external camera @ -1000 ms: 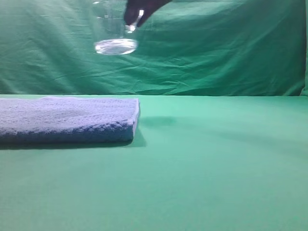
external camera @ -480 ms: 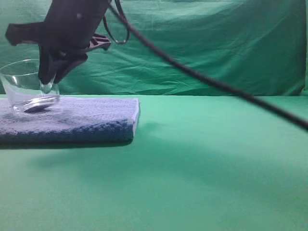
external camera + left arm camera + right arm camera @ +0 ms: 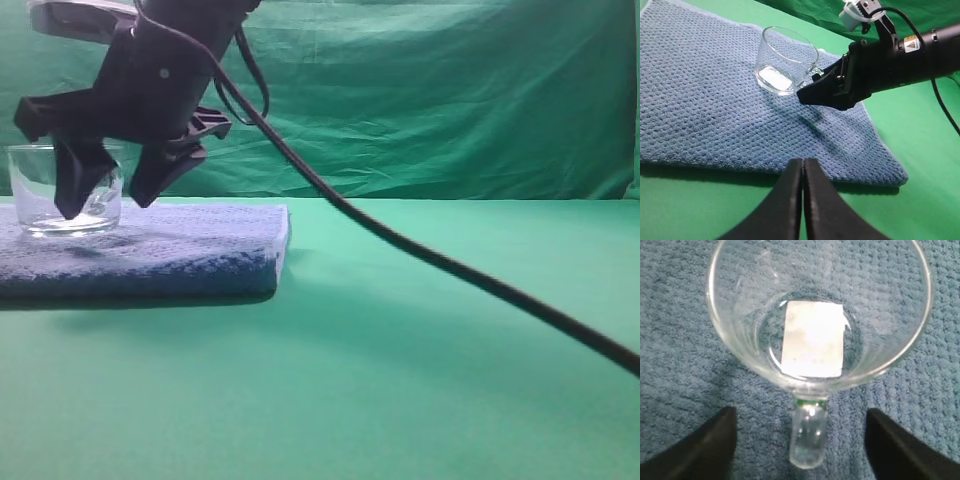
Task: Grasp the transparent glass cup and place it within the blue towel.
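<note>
Cup (image 3: 785, 60): upright on towel (image 3: 715, 110), frame upper left.
Right gripper (image 3: 800, 440): spread, flanking handle.
Left gripper (image 3: 803, 170): pressed together.

We see a green bench (image 3: 420, 380) spread with smooth cloth across the foreground. Behind it, we note a wrinkled green backdrop curtain (image 3: 450, 100) hanging.

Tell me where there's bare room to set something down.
Free: the green table right of the blue towel and in front of it, crossed only by a black cable. The towel's near half is bare too. Crowded: its far left, where the glass cup stands with the open right claw at its handle.
</note>
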